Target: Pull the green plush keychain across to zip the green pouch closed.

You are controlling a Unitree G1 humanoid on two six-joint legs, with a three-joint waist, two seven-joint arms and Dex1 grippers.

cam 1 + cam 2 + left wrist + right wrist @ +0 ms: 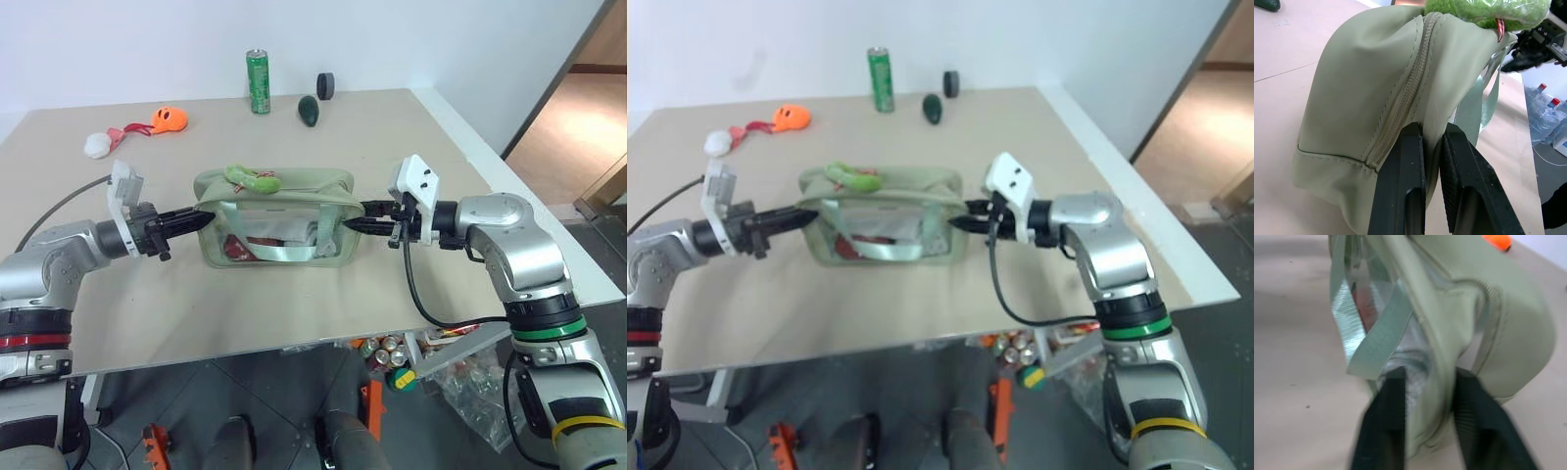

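Your left hand (203,218) pinches the green pouch (274,220) shut-tight at its end, your right hand (351,224) sits half open around the other end, and the green plush keychain (252,178) lies on top, nearer your left hand, mid-counter.

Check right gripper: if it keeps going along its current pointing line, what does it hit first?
The green pouch. The right gripper points at the pouch's end, fingers parted either side of the end fabric in the wrist view, so contact looks immediate; whether it already touches is unclear.

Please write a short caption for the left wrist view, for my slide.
Left hand pinches the end of the green pouch beside its zipper; green plush keychain lies on top.
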